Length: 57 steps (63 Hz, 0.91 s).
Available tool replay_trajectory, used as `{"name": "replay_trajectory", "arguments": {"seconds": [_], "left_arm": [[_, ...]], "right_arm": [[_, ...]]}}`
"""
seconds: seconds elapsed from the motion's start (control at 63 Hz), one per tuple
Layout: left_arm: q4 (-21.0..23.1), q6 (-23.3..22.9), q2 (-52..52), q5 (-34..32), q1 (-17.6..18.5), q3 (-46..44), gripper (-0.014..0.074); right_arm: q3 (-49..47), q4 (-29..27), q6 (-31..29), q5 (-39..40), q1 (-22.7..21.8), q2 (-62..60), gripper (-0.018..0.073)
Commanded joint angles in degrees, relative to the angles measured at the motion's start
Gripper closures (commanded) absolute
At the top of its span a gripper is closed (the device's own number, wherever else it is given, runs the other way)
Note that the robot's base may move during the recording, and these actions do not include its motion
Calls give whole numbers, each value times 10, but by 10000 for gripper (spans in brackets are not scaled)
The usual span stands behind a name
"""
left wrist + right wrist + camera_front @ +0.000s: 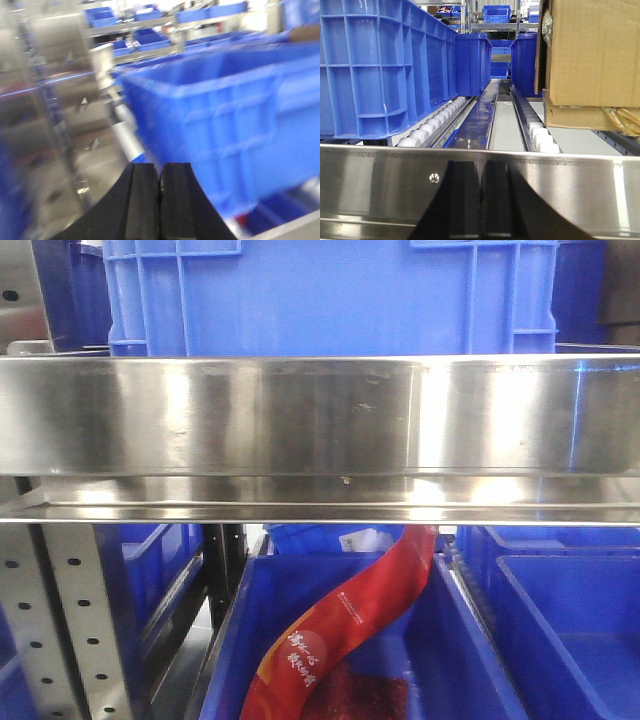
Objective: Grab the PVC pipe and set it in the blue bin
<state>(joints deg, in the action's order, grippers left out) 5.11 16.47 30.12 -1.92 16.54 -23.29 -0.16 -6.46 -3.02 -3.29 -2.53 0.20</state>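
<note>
The PVC pipe is in the left wrist view. My left gripper (160,167) is shut and empty, its black jaws pressed together, pointing at the lower corner of a large blue bin (220,125); this view is motion-blurred. My right gripper (481,167) is shut and empty, close in front of a steel rail (380,180). Beyond the rail a large blue bin (380,70) stands on white rollers (427,127) at the left. In the front view a blue bin (330,295) sits above a wide steel rail (320,415). Neither gripper shows in the front view.
A cardboard box (592,55) stands on the right roller lane. More blue bins (472,62) stand further back. Below the rail in the front view, an open blue bin (460,660) holds a red printed bag (350,625); another blue bin (570,630) is to its right. The blurred white PVC pipe lies beside the bin.
</note>
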Motion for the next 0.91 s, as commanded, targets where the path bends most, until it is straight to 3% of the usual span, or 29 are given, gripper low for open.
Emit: {"name": "replay_trajectory", "arguments": {"seconds": [0.0,0.095,0.238,0.445,0.603,0.889], "left_arm": [[-13,-3,-55,-6,-31,40,707],[-20,-26,-105,-6,-69,83,707],[-56,-129,-164,-6,-113,142,707],[-51,-132,-252,-11,-144,232,707],[-51,-132,-301,51,-155,233,707],[-51,-132,-301,28,-159,233,707]], "right_arm": [[2,3,-2,12,-3,-2,727],[2,3,-2,12,-3,-2,727],[2,3,-2,12,-3,-2,727],[2,3,-2,12,-3,-2,727],[2,3,-2,12,-3,-2,727],[2,3,-2,12,-3,-2,727]]}}
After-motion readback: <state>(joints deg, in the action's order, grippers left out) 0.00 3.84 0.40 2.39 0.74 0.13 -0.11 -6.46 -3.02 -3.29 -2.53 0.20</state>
